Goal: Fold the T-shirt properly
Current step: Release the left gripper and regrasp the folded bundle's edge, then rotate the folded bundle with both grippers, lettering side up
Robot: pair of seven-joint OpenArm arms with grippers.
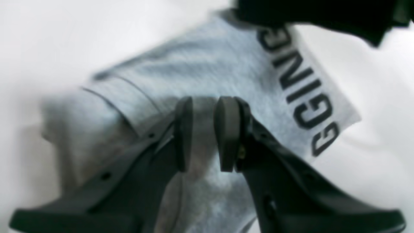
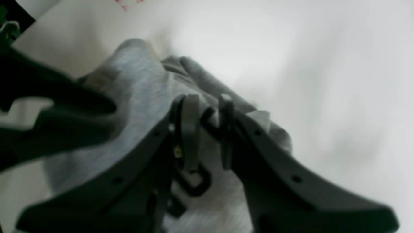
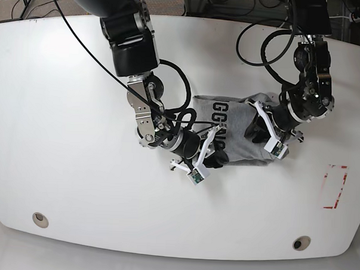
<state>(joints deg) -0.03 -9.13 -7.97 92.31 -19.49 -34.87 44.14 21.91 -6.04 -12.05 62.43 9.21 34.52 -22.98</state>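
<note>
We see the heather-grey cotton T-shirt with black block lettering, bunched at the middle of the white oval table. The left gripper, at the shirt's right end, pinches grey cloth between narrowly parted fingers; the right gripper, at its near left end, likewise clamps a fold

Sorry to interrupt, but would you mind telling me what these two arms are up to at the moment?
They are folding a grey T-shirt on the white table. The shirt lies bunched into a compact, roughly rectangular bundle in the middle, with part of its black lettering showing. The right gripper is pinching cloth at the lettered end, and the left gripper has cloth between its pads at the opposite end. The fold is not yet finished; the fabric is wrinkled and gathered.
</note>
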